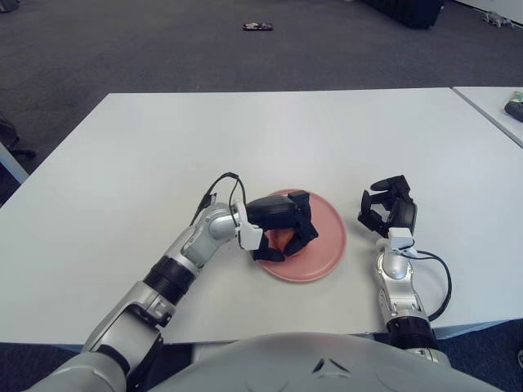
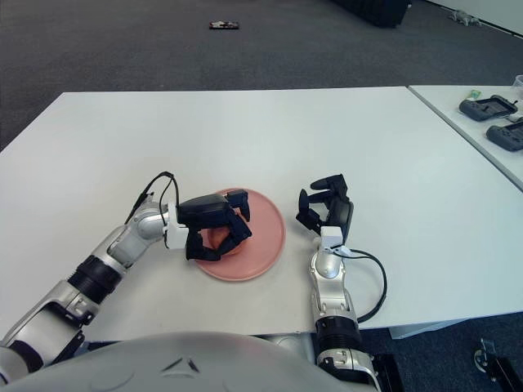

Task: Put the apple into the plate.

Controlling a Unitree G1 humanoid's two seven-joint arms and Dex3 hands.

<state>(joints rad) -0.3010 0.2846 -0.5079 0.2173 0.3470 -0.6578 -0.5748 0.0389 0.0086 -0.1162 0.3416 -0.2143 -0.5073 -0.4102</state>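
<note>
A pink plate (image 1: pixel 323 237) lies on the white table (image 1: pixel 270 131) near its front edge. My left hand (image 1: pixel 286 231) is low over the plate's left half, its dark fingers curled around a red-orange apple (image 1: pixel 280 240). Only a small patch of the apple shows between the fingers, and I cannot tell whether it touches the plate. In the right eye view the same hand (image 2: pixel 216 232) covers the apple (image 2: pixel 208 241) over the plate (image 2: pixel 263 237). My right hand (image 1: pixel 387 207) stays idle to the right of the plate with its fingers half curled and holding nothing.
A second white table (image 2: pixel 482 131) stands at the far right with dark controllers (image 2: pixel 487 106) on it. A small dark object (image 1: pixel 257 26) lies on the grey carpet beyond the table. A black cable (image 1: pixel 437 282) loops beside my right forearm.
</note>
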